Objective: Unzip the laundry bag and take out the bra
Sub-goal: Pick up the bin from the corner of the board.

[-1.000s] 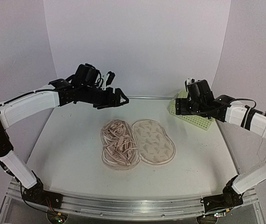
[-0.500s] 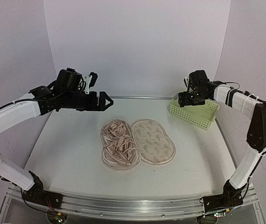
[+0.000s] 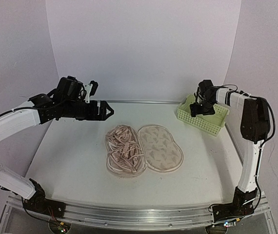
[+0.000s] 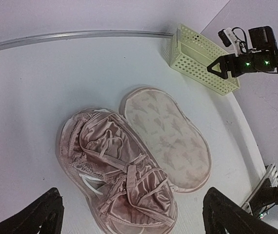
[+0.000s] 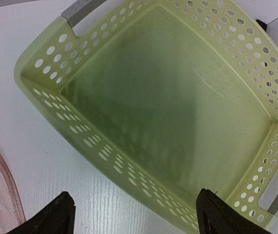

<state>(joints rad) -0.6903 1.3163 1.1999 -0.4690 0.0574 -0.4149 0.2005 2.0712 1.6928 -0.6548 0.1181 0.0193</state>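
Note:
The laundry bag [image 3: 161, 148] lies unzipped and spread flat at mid-table, its printed beige flap [image 4: 170, 136] folded out to the right. A pink satin bra [image 3: 124, 150] with thin straps fills the left half [image 4: 114, 161]. My left gripper [image 3: 108, 111] hovers open, up and to the left of the bag; in its wrist view the left gripper [image 4: 132, 192] has nothing between its fingers. My right gripper [image 3: 196, 108] hangs open over the near-left rim of the basket; the right wrist view shows this gripper [image 5: 135, 194] holding nothing.
A pale-green perforated plastic basket [image 3: 206, 120] stands at the back right, with nothing inside it [image 5: 178, 112]. A metal rail [image 3: 144, 102] borders the far side of the white table. The right arm reaches out along the right side.
My left arm has drawn back to the left, away from the bag, and its jaws have spread wider. My right arm has swung out and back over the basket.

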